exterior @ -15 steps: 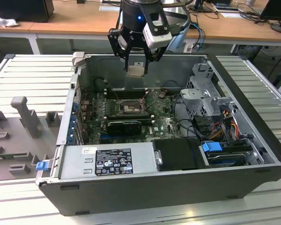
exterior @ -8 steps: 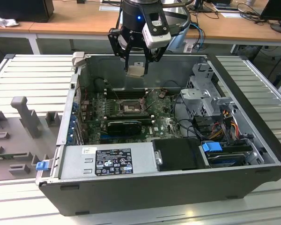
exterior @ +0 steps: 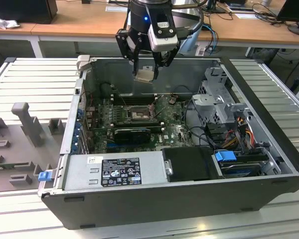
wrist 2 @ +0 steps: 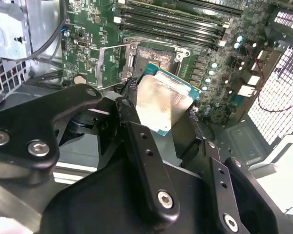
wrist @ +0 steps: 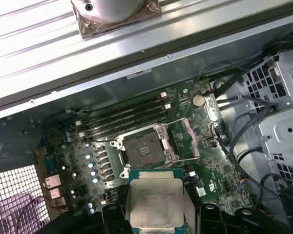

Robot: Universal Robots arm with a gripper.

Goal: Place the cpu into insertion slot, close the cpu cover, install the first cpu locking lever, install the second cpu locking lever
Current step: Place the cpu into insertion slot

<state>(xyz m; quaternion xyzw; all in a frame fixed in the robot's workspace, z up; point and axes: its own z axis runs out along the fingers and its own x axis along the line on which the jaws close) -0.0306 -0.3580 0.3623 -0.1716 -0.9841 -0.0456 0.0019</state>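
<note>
My gripper [exterior: 145, 69] hangs above the open computer case, shut on the cpu [exterior: 144, 74], a flat square chip with a pale silver face. In both wrist views the black fingers [wrist 2: 132, 97] clamp two opposite edges of the cpu [wrist: 156, 202] [wrist 2: 163, 100]. The insertion slot [wrist: 144, 148] [wrist 2: 156, 56] [exterior: 138, 115] lies bare on the green board, below and a little beyond the chip. The cpu cover [wrist: 188, 141] [wrist 2: 112, 66], a thin metal frame, is swung open beside the slot.
Long black memory slots [wrist: 122, 117] run beside the socket. A black graphics card [exterior: 132, 133], a power supply [exterior: 114, 172] and a drive cage [exterior: 219, 99] with cables [exterior: 239, 129] crowd the case. Grey fixtures [exterior: 27, 122] stand at the exterior view's left.
</note>
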